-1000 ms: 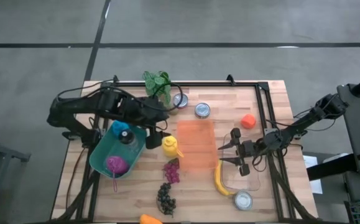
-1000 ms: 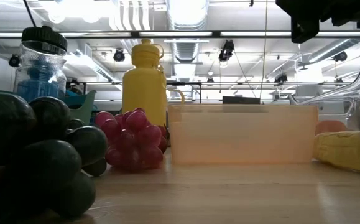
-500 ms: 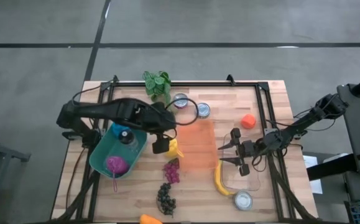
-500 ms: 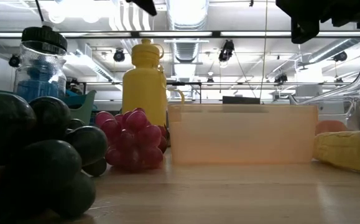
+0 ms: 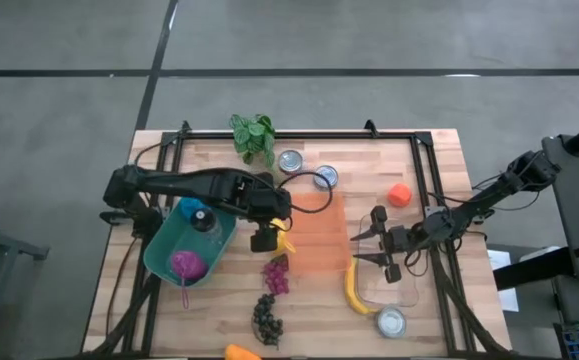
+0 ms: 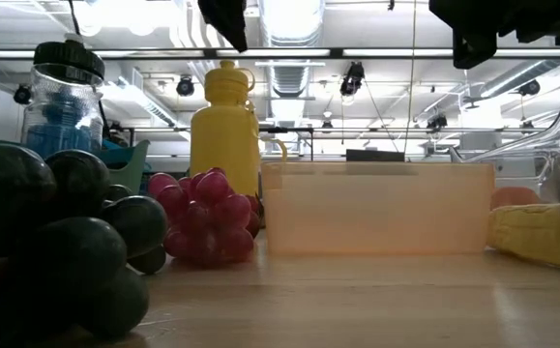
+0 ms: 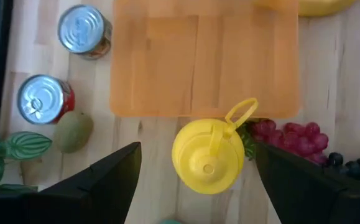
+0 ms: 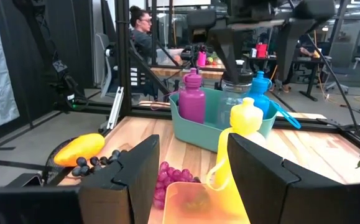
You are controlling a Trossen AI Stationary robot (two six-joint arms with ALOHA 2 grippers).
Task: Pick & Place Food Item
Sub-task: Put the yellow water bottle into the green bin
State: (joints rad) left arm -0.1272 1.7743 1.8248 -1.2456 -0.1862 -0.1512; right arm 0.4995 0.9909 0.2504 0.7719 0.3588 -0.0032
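High view first: we see the left gripper reaching over the table, poised directly above the yellow bottle, which stands upright between the teal bin and the orange tray. From the left wrist view we look straight down on that bottle's cap, with the two dark fingers spread wide on either side of it and not touching it. Beside the bottle lie the red grapes, and farther along the dark grapes. Two cans sit near the leafy plant, with a kiwi close to one of them. We find the right gripper waiting above the clear container, next to the banana; its fingers stand partly apart with nothing between them. In the teal bin we make out a magenta bottle and a blue bottle. A person sits in the room beyond the table.
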